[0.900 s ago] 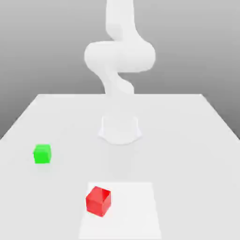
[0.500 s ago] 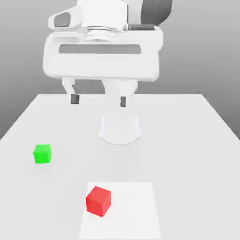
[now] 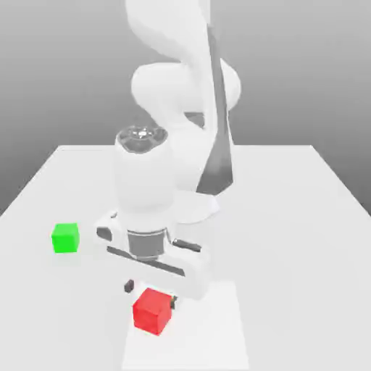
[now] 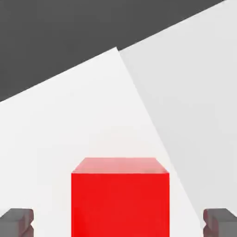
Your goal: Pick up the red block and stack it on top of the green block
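I have lowered my pincer (image 3: 151, 295) from high above the table (image 3: 290, 239); now it hovers wide open, the unmoved red block (image 3: 152, 311) between its fingertips.

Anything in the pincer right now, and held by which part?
Nothing held: the pincer is open, its tips on either side of the red block, with a gap at each side.
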Robot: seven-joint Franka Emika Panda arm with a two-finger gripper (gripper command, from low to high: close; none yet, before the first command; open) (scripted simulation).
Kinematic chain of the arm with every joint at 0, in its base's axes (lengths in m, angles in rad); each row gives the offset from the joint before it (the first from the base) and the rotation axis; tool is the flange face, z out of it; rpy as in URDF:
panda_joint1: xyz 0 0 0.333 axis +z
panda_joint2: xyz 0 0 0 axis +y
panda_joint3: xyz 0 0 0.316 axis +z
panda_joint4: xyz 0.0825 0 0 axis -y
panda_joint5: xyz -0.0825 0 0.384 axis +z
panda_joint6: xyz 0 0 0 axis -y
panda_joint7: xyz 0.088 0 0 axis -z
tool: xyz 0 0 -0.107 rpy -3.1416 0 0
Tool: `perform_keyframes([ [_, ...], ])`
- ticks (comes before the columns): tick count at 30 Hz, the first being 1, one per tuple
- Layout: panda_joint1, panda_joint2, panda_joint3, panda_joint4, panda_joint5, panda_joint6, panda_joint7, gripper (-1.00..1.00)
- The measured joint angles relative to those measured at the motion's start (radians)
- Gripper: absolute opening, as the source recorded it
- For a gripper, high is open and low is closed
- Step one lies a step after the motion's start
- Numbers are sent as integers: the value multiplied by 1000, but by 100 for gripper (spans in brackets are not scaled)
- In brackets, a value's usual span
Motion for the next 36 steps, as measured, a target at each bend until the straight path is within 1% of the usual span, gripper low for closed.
perform_keyframes([
  [7,-1,4,1,1,-3,4,3,-100],
  [13,-11,-185,-1,-30,0,-155,6,-100],
  [15,-91,-241,-45,-59,-28,-181,70,-100],
  [18,-252,-319,-93,-110,-77,-206,191,-100],
  [21,-358,-395,-151,-164,-117,-227,310,-100],
  [27,-608,-535,-264,-267,-164,-262,518,-100],
  [29,-639,-512,-289,-281,-153,-225,539,-100],
  [31,-629,-453,-307,-283,-131,-165,532,-100],
  [35,-597,-312,-312,-280,-32,-29,466,-100],
  [36,-595,-282,-308,-279,1,-1,444,100],
])
